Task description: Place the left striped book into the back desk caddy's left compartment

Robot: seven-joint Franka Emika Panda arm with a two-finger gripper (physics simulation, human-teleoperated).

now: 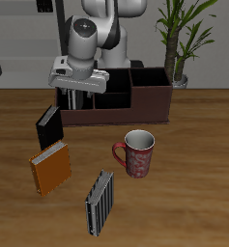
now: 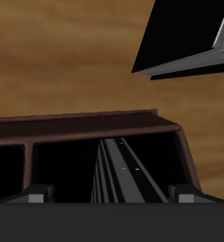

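Observation:
The left striped book (image 1: pixel 79 102) stands on edge inside the left compartment (image 2: pixel 61 165), the end bay of the back desk caddy (image 1: pixel 145 102). In the wrist view the book (image 2: pixel 123 170) runs down the bay's middle, between the reddish-brown walls of the caddy (image 2: pixel 85 121). My gripper (image 1: pixel 78 93) hovers right above that bay. It is open: the fingertips (image 2: pixel 33 196) sit well apart on either side of the book, with gaps to it. Midway between them my gripper (image 2: pixel 109 196) straddles the book's top edge.
A black book (image 1: pixel 48 123) stands just outside the caddy's end, also seen in the wrist view (image 2: pixel 184 38). An orange book (image 1: pixel 50 170), a second striped book (image 1: pixel 100 203) and a red mug (image 1: pixel 137 152) stand nearer the front. A potted plant (image 1: pixel 180 43) is behind the caddy.

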